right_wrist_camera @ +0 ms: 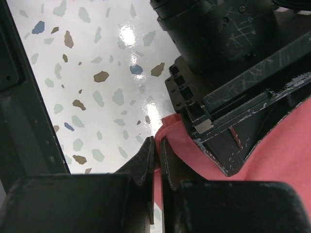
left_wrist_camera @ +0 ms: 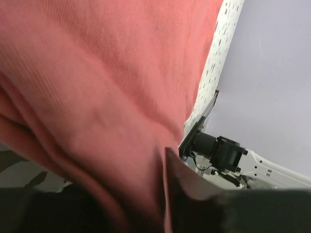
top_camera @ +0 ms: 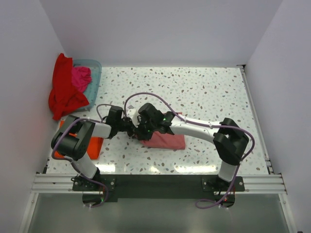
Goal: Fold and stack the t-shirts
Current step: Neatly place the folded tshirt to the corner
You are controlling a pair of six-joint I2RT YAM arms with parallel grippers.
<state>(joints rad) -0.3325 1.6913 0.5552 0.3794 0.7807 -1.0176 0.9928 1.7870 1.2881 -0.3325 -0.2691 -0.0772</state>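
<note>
Top external view first: I see the speckled table (top_camera: 204, 92) with the pink t-shirt (top_camera: 167, 141) folded near its middle. A red t-shirt (top_camera: 63, 94) hangs over the blue basket (top_camera: 95, 68) at far left, and a magenta t-shirt (top_camera: 81, 76) lies inside it. An orange t-shirt (top_camera: 95, 145) lies under the left arm. The right gripper (right_wrist_camera: 156, 155) pinches the pink shirt's left edge with its jaws almost together. The left gripper (top_camera: 130, 127) is just beside it, covered by pink cloth, with its jaws a little open and closing.

Right gripper (right_wrist_camera: 156, 148) closed on pink t-shirt (right_wrist_camera: 284, 155) edge, speckled table (right_wrist_camera: 87, 73) beneath.
</note>
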